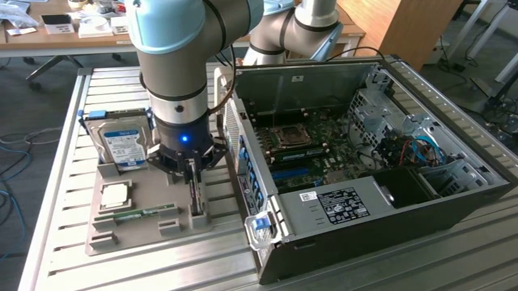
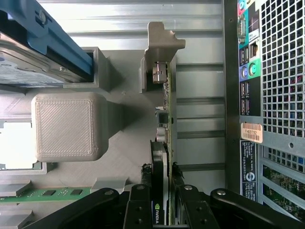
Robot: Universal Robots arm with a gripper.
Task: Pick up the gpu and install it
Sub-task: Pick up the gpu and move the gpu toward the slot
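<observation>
**Exterior view.** A grey tray (image 1: 133, 237) lies on a metal table (image 1: 202, 270). A big open computer case (image 1: 453, 209) sits just beside one long edge of the tray. The gpu (image 1: 195, 197) stands up on its thin side in a slot along that edge, the one next to the case. The arm comes straight down over it. The gripper (image 1: 190, 174) sits on the top end of the card. A blue light glows on the arm just above the gripper. A hard drive (image 1: 121, 145) with a blue and white label stands at the tray's corner away from the case. A square chip (image 1: 116, 194) lies flat near the middle of the tray. A small green memory stick (image 1: 139, 213) stands on its long edge beside the chip, nearer the tray's other end.

**Wrist view.** The gripper (image 2: 160, 175) has one black finger (image 2: 143, 198) on each flat side of the gpu (image 2: 161, 148). Both fingers touch the card, so it is pinched tight between them. The card is still in its slot in the tray (image 2: 121, 160). Its far end sits in a grey post at the tray's edge. The holey back wall of the case (image 2: 281, 71) is close beside it. The hard drive's (image 2: 28, 71) blue rim stands at the other side of the tray.
</observation>
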